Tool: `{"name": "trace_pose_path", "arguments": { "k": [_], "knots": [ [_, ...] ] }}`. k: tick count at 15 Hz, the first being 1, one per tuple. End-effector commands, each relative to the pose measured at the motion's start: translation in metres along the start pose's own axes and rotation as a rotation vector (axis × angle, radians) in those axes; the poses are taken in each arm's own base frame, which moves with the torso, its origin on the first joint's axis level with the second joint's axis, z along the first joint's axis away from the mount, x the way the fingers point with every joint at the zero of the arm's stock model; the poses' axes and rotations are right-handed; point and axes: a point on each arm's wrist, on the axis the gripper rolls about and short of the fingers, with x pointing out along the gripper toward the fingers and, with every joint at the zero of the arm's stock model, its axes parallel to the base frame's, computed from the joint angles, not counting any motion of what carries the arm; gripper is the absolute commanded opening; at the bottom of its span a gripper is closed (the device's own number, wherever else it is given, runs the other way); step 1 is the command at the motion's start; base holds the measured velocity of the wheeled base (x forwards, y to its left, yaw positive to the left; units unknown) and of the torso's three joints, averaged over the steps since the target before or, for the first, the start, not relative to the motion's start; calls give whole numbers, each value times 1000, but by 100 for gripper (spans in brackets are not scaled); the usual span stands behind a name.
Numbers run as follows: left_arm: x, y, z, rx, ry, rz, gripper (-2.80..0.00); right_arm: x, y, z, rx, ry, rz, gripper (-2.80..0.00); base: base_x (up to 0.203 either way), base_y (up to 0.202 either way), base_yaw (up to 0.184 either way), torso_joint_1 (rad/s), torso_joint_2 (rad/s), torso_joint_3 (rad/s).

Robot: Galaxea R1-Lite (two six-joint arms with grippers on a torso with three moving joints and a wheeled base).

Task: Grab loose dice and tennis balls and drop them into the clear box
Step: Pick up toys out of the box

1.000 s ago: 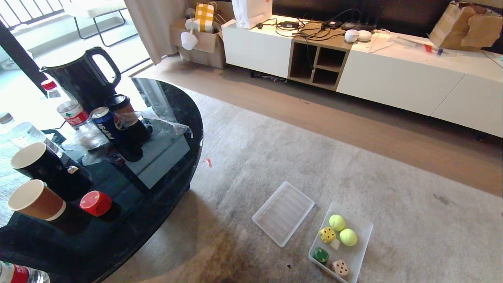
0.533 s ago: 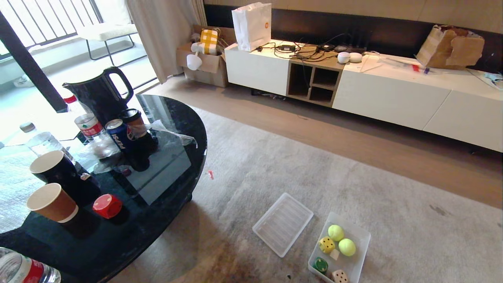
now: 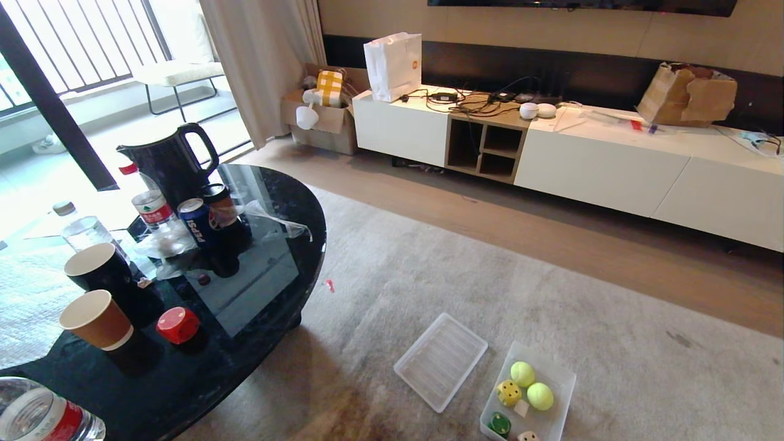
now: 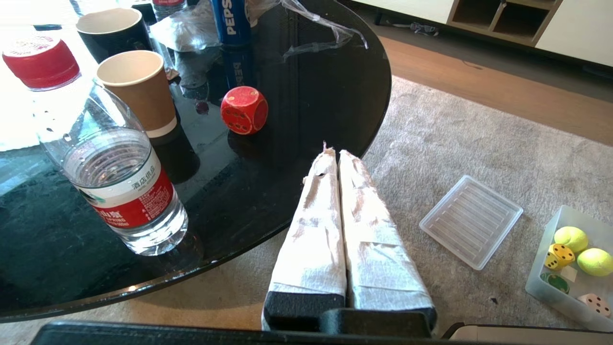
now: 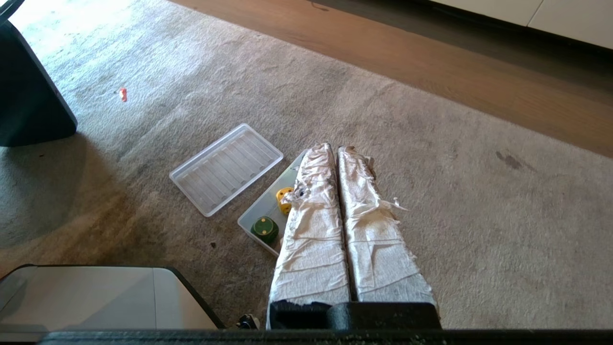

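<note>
Left wrist view: the left claw (image 4: 334, 154) sits pressed shut and empty at centre frame, the right claw (image 5: 334, 149) likewise. Upper left, the red die (image 4: 244, 109) lies loose on the tabletop (image 4: 316, 96); likely next pick, toward the clear box (image 4: 541, 282) lower right. A can (image 4: 231, 21) reads PEPSI.

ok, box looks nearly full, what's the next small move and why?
Probably bring the left end effector, now shut, toward the red die and open it. That die sits loose on the black table, while the other dice and both tennis balls already lie in the clear box.
</note>
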Motion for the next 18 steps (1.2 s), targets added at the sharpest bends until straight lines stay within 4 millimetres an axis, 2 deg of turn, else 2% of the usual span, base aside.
{"name": "trace_pose_path", "arguments": {
  "k": [1,18],
  "knots": [
    [0,0,0,0,0,1,-280,0,0,0,-1,4,1,-280,0,0,0,0,0,0],
    [0,0,0,0,2,1,-280,0,0,0,-1,2,1,-280,0,0,0,0,0,0]
  ]
}}
